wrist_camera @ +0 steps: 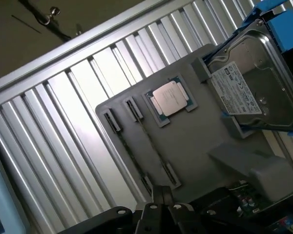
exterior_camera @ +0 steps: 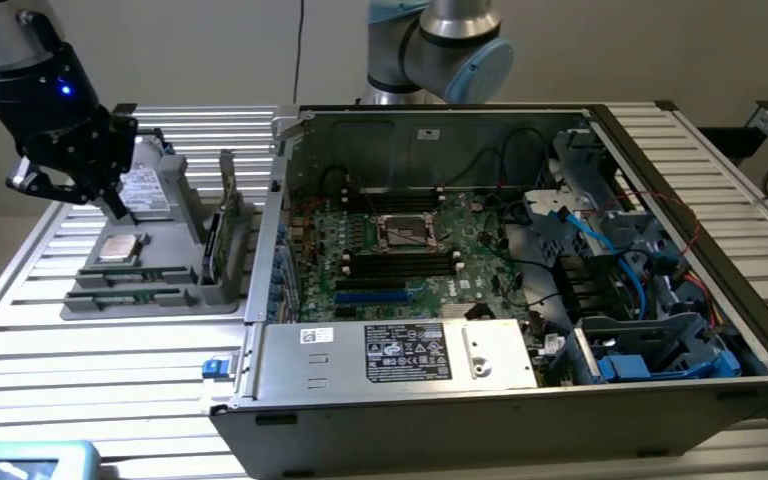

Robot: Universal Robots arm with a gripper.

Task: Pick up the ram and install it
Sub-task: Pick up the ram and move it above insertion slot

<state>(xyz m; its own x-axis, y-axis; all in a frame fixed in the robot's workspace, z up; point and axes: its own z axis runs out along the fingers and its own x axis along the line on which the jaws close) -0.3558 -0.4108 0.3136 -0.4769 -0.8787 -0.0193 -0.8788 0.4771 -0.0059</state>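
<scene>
Ram: thin green circuit-board stick [exterior_camera: 128, 296], on edge in the grey plastic tray [exterior_camera: 171, 270], long axis parallel to the slatted metal table's [exterior_camera: 37, 360] front edge.
End effector: black [exterior_camera: 75, 190], above the tray's rear end; the ram lies below it, frontward; pressed together.

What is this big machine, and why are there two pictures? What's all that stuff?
It is a robot arm with a black gripper for grabbing. One picture comes from a camera beside the scene, the other from a camera on the arm's wrist. On the slatted metal table sit an open black computer case and a grey tray. The tray holds a thin green ram stick, a square silver processor chip and a silver hard drive. The gripper hovers over the tray; I see nothing held.
</scene>
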